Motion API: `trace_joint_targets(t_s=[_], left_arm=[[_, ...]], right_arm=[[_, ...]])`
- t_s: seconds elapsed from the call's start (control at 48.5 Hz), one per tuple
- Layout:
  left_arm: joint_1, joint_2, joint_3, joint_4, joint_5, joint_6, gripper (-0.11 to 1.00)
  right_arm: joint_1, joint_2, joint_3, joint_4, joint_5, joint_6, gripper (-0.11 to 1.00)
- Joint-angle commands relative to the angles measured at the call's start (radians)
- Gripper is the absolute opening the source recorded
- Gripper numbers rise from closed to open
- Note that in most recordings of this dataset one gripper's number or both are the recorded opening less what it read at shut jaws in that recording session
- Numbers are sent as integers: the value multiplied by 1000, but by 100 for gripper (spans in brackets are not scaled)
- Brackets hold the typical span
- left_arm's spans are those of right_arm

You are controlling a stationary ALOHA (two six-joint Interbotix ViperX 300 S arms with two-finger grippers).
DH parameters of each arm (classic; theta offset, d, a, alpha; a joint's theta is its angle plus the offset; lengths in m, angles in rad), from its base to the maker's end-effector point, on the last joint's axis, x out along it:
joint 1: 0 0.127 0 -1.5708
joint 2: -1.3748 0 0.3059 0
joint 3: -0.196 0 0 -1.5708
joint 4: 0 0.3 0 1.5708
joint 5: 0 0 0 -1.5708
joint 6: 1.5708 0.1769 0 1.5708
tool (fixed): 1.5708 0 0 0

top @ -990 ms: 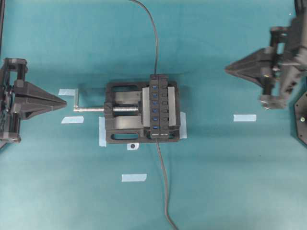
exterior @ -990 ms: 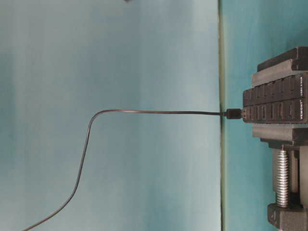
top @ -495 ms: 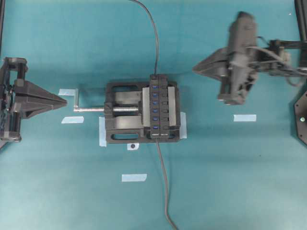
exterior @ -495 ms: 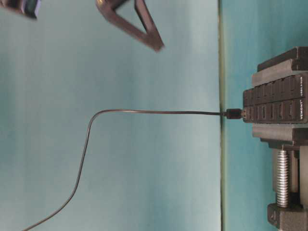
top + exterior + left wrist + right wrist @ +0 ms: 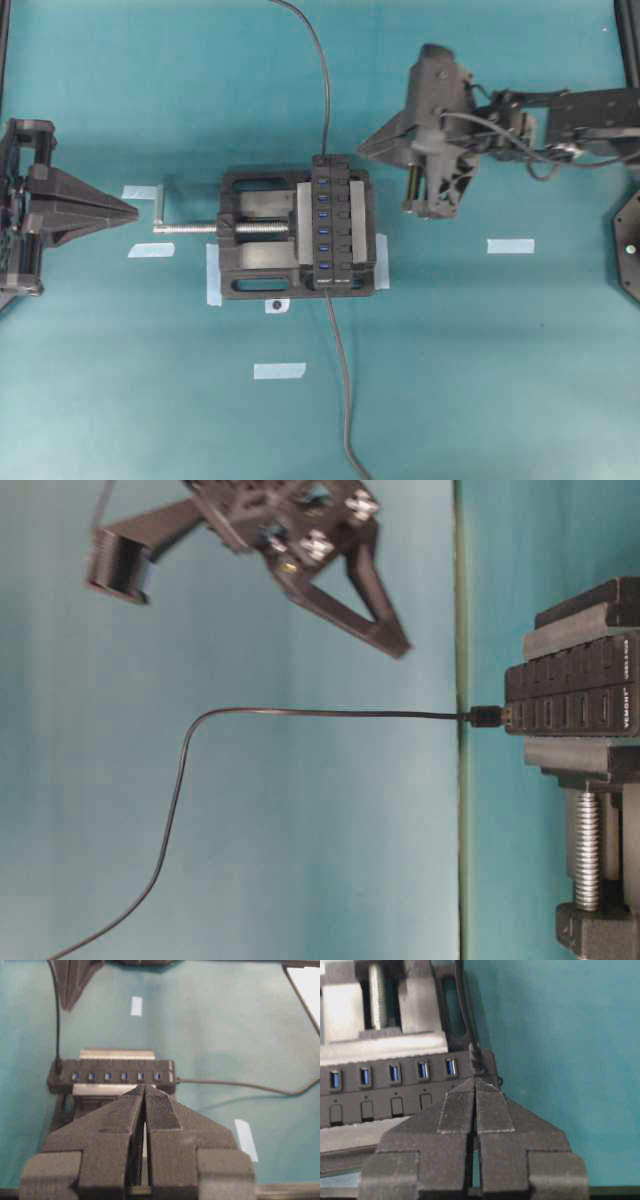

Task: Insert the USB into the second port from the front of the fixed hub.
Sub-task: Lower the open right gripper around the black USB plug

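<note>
A teal mat (image 5: 480,380) bears pale tape strips (image 5: 510,245).

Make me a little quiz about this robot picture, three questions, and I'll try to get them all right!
1. True or false: the right gripper is holding the small black USB plug.
2. What clamps the long narrow black USB hub? A) a black bench vise B) a rubber band C) a wooden box
3. Fill in: the left gripper has its jaws ____.

Key: 1 false; 2 A; 3 shut.
</note>
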Motion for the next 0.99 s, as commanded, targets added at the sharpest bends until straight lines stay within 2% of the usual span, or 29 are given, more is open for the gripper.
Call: trace_joint_targets(t_s=[0.0, 0.392, 0.805, 0.97], left_arm=[[2, 5, -18, 0, 3, 0, 0], [2, 2, -18, 0, 6, -2, 0], [2, 2, -15, 0, 6, -2, 0], [2, 0, -14, 0, 6, -3, 0]], right_arm=[[-3, 14, -26, 0, -18, -8, -1], [-8, 109, -71, 0, -46, -9, -1], [-9, 114, -77, 0, -64, -9, 0], [-11, 115, -75, 0, -44, -8, 4]])
